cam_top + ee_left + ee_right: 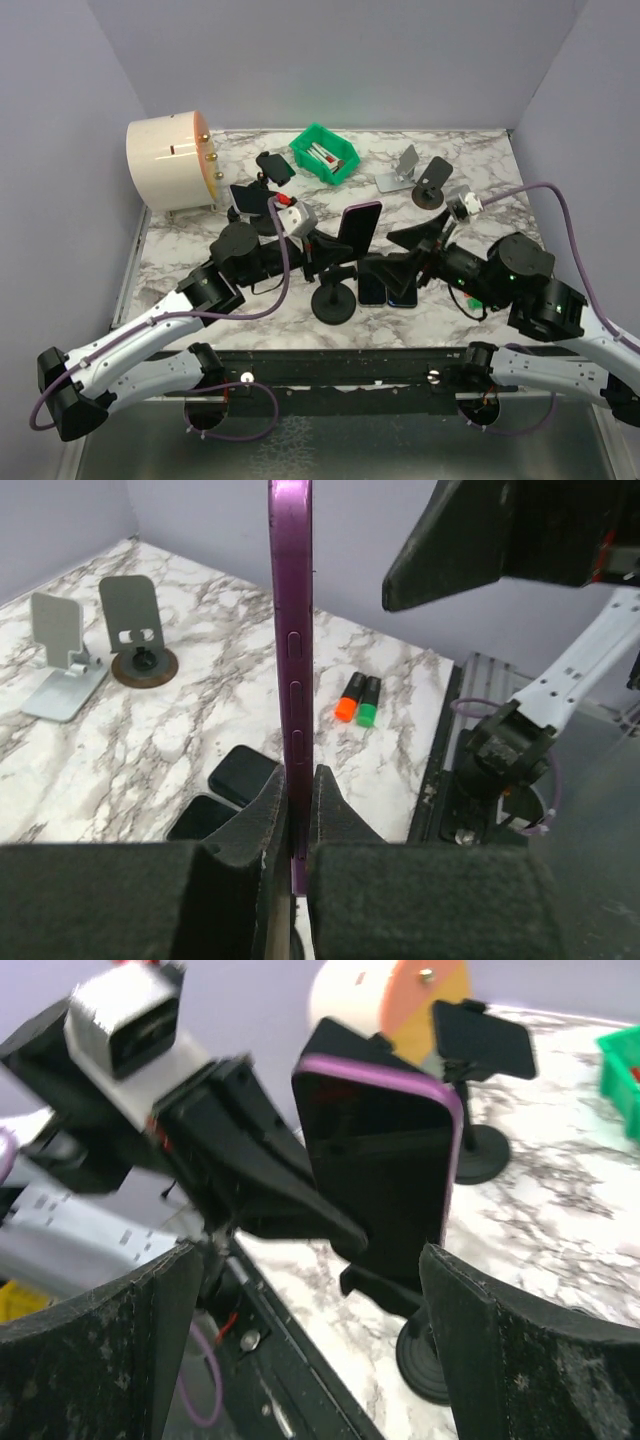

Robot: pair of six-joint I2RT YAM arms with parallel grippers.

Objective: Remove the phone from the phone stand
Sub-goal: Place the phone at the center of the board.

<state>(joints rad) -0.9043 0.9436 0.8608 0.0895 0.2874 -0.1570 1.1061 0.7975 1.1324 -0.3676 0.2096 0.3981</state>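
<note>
Black foam pads (pixel 250 820) of the left gripper (pixel 298 785) fill the bottom of the left wrist view. They are pinched tight on the thin edge of the purple phone (pixel 290 660), low down, with the side buttons just above the pinch. That claw reaches in from the left of the phone stand (pixel 334 298). The phone is upright; whether its lower end rests in the stand's cradle or is clear of it cannot be told. To the right of the stand, the right gripper (pixel 398 255) is spread wide and holds nothing. Its fingers sit either side of the phone's dark face but apart from it.

The step in hand looks like a handover of the phone to the right gripper. The grip is narrow and near one end, so the phone could pivot in the pads. The phone wants to be held steady between the right gripper's fingers. The open right claw should come in and close on the phone to take it. Just right of the stand's base, two dark phones (pixel 387 290) lie flat on the table (pixel 170 255), and any setting-down should avoid them.
</note>
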